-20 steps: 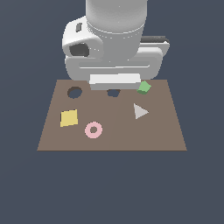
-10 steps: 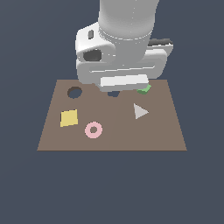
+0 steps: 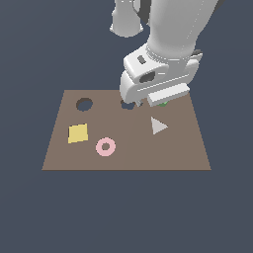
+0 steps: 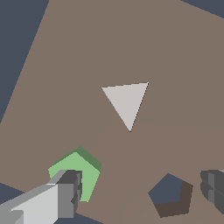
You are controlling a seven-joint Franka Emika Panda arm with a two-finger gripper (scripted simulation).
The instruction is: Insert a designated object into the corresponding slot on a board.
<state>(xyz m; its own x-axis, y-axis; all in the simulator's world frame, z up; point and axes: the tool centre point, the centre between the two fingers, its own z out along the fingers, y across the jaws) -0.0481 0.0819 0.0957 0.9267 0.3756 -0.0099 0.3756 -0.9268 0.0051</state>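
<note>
- The gripper [image 4: 140,192] is spread wide: in the wrist view one finger [image 4: 65,192] shows at one side and the other finger [image 4: 214,190] at the far side, with a broad gap between them.
- Nothing is clamped between the fingers. The nearer finger overlaps the green block [image 4: 81,173] in the picture; it may be touching it, but the view is too poor to tell.
- The green block lies flat on the board [image 4: 131,43], close to the board's edge; dark ground shows just past it.
- The pentagon slot [image 4: 170,194] sits in the gap between the fingers, apart from the green block and unfilled.
- In the exterior view the robot's hand [image 3: 155,81] hides most of the block; a green sliver [image 3: 163,104] shows under it, near the board's far edge.
- The grey triangle [image 3: 158,126] lies near, toward the viewer; bare board lies around it.
- The round hole [image 3: 84,104], yellow square [image 3: 78,133] and pink ring [image 3: 105,147] are well apart, on the exterior view's left.
</note>
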